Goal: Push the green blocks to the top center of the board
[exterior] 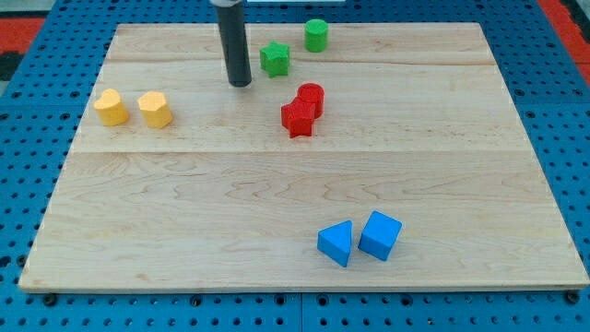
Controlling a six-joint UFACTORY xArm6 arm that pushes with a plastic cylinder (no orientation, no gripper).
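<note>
Wooden board [184, 194]: my tip [240, 83], no claw, rests just left of green star [275, 59], green cylinder [316, 35] beyond.

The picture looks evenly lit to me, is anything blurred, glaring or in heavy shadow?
Camera view: soft, even light; the wooden board shows no strong glare. Blocks cast only faint shadows, as under the blue blocks. My tip and the green star block look sharp.

I take this for a lab test bench: my wooden table [277, 194] sits on a blue perforated base [562, 138] studded with regular holes, and only small coloured blocks lie on it, like the blue cube [380, 234].
</note>
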